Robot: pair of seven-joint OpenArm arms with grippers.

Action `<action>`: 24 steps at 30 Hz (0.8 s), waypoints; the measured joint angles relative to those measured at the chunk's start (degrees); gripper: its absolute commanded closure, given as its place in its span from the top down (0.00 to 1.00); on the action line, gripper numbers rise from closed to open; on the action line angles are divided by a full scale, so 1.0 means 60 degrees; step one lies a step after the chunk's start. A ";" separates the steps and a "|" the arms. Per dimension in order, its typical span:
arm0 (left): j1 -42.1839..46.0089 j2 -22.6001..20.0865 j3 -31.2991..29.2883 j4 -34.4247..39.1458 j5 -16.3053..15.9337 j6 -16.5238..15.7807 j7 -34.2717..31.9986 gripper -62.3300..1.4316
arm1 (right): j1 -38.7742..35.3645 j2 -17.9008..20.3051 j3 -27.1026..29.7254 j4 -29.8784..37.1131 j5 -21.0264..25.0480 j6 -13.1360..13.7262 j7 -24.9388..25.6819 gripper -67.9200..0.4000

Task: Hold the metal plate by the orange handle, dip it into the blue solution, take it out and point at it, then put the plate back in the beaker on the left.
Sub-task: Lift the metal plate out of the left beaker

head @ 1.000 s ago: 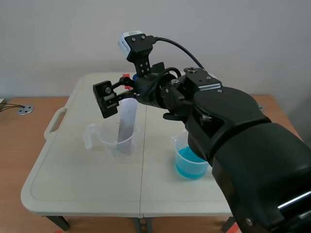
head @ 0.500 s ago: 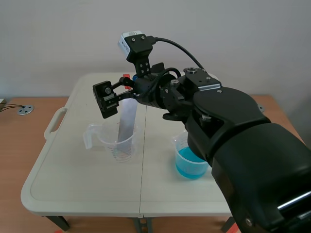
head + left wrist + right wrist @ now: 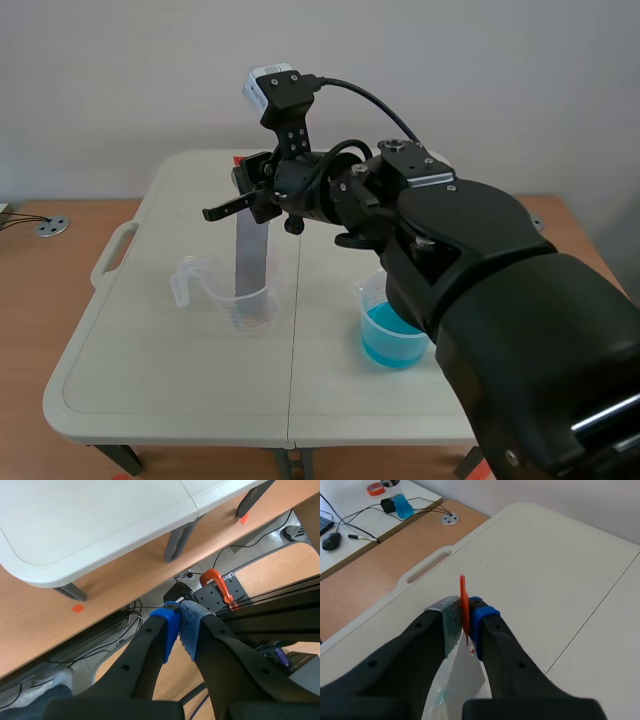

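Right tool (image 3: 466,615) clamped on the thin orange handle (image 3: 463,597). The metal plate (image 3: 250,258) hangs near upright below it, lower end in the left beaker (image 3: 235,300) on the counter (image 3: 150,350). Plate judged stiff, light, slick; grip on handle only. Handle-plate joint hidden behind the tool. Left tool (image 3: 179,626) closed, empty.

My right arm (image 3: 480,300) blocks the right side of the bench (image 3: 150,350) and part of the blue-solution beaker (image 3: 368,305). My right pincer (image 3: 465,616) swallows most of the orange handle (image 3: 463,590), only a thin edge shows. The foot of the metal plate (image 3: 250,250) blurs behind the left beaker (image 3: 222,295) wall. From my wrist, it's a pale blur under the pincer.
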 measured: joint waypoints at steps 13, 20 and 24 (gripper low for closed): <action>0.0000 0.0000 0.0000 0.0000 0.0000 0.0000 0.0000 0.05 | 0.0000 0.0000 0.0000 0.0007 0.0025 0.1235 0.0138 0.02; 0.0000 0.0000 0.0000 0.0000 0.0000 0.0000 0.0000 0.05 | 0.0000 0.0029 0.0000 0.0018 0.0076 0.1865 0.0149 0.02; 0.0000 0.0004 0.0000 0.0000 0.0000 0.0000 0.0000 0.05 | -0.0004 0.0160 -0.0004 0.0178 0.0062 0.2266 0.0164 0.02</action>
